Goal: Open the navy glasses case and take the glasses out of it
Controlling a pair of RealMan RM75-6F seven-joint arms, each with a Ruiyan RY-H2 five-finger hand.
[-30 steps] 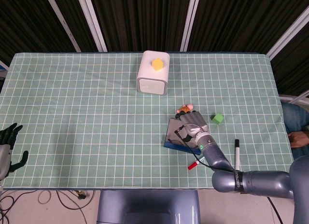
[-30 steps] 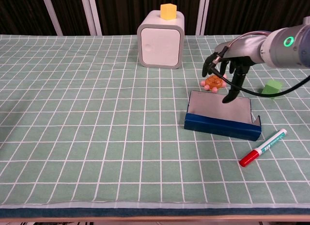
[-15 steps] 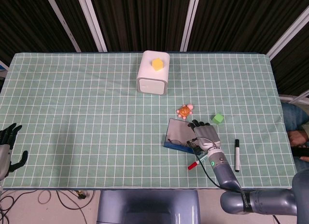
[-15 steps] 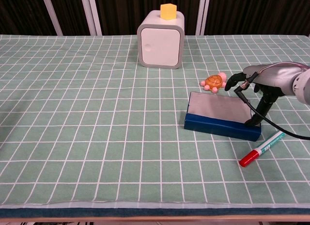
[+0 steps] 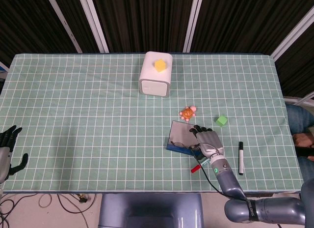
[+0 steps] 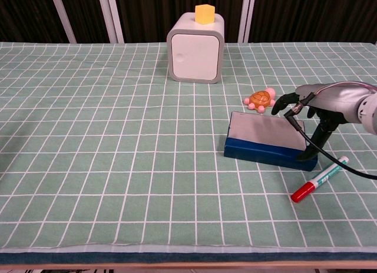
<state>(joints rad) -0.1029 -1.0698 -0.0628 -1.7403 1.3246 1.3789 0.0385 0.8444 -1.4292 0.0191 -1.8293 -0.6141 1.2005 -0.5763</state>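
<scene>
The navy glasses case [image 5: 178, 137] [image 6: 266, 139] lies closed on the green checked cloth, its grey top facing up. My right hand [image 5: 208, 139] [image 6: 318, 100] hovers over the case's right end. Its fingers are spread, and one fingertip reaches down to touch the case's right front corner. It holds nothing. The glasses are hidden inside the case. My left hand [image 5: 9, 150] rests open at the table's left front edge, far from the case, and shows only in the head view.
A white box [image 6: 195, 48] with a yellow block [image 6: 204, 13] on top stands at the back. An orange turtle toy [image 6: 260, 99] sits just behind the case. A green cube [image 5: 221, 121], a red-capped marker [image 6: 318, 179] and a black marker [image 5: 241, 157] lie to the case's right.
My right hand has moved from above the case's middle to its right end and dropped lower. The case and my left hand have not moved.
</scene>
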